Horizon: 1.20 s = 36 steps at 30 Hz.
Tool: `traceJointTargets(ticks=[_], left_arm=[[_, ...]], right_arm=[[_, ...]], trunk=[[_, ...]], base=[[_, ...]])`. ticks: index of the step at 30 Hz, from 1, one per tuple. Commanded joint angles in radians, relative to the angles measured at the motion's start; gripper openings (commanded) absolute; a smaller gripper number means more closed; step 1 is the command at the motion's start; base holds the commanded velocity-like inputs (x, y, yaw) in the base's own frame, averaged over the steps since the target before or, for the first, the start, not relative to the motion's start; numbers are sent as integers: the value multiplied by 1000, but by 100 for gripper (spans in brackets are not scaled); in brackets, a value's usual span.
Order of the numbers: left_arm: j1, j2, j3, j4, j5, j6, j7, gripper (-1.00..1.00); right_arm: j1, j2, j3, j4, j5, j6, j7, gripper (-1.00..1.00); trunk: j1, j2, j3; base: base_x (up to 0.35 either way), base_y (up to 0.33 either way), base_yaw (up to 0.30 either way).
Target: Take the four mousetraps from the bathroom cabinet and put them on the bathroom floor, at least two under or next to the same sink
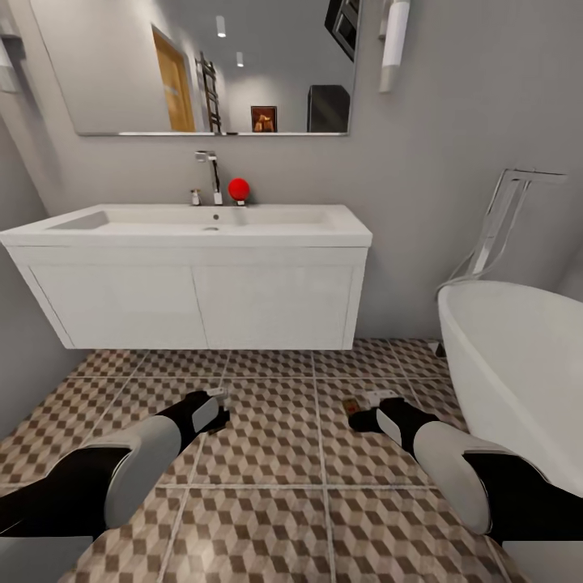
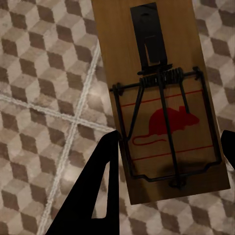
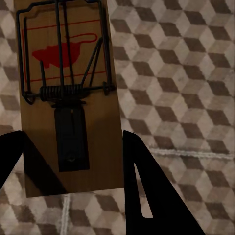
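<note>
Two mousetraps (image 2: 164,105) (image 3: 68,98), each gripped flat, lengthwise between fingers, above bathroom floor (image 1: 275,453)

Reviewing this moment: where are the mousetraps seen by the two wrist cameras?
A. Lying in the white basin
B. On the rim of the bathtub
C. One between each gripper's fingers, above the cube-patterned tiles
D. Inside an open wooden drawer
C: the left wrist view shows a mousetrap between the left gripper fingers, the right wrist view another mousetrap between the right gripper fingers, with the bathroom floor behind.
</note>
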Motion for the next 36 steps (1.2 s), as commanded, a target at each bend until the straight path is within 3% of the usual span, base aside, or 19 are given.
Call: traceJointTargets(ticks=[1,15,36], left_arm=[[-1,0,2,-1,2,3,7,-100],[-1,5,2,-1,6,4,8,-100],[0,16,2,-1,8,3,6,-100]], right_arm=[[-1,0,-3,-1,6,4,-2,-100],[-1,2,-3,-1,6,3,-2,-100],[0,6,-3,-1,7,3,-4,-100]], trunk=[[0,0,-1],[0,0,-1],[0,0,-1]], base=[[191,0,0],[287,0,0],[92,0,0]])
